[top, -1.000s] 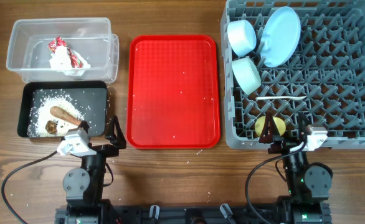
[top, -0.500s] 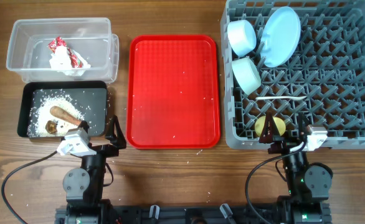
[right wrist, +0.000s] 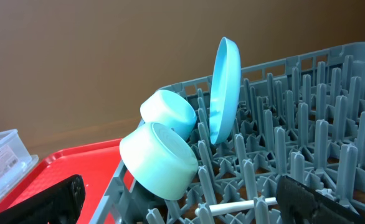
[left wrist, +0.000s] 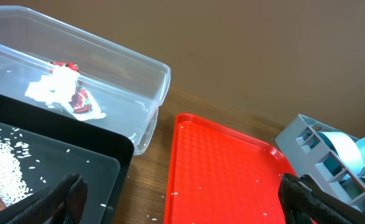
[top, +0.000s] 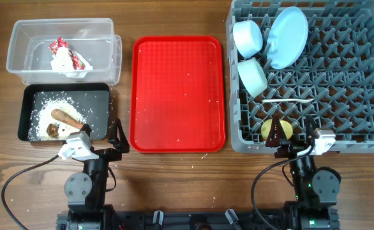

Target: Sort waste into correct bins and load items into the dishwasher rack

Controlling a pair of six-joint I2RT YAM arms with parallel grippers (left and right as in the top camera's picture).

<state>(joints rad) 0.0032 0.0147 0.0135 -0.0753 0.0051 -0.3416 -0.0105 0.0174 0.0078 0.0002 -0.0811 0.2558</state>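
Observation:
The grey dishwasher rack (top: 340,96) at the right holds the pale blue plate (top: 286,36), two pale blue bowls (top: 247,37) (top: 253,76), the white spoon (top: 288,101) and the yellow cup (top: 268,130). The clear tub (top: 21,61) holds the red-and-white wrapper and napkin (top: 66,57). The black tray (top: 101,99) holds rice crumbs (top: 43,112), the brown sausage piece (top: 67,117) and a small brown lump (top: 53,130). My left gripper (top: 104,137) is open and empty at the tray's near right corner. My right gripper (top: 292,137) is open and empty at the rack's near edge.
The flat red serving tray (top: 177,92) lies between the bins and the rack, with a few white crumbs on it. Loose crumbs dot the wooden table near the black tray. Both arm bases stand at the table's near edge.

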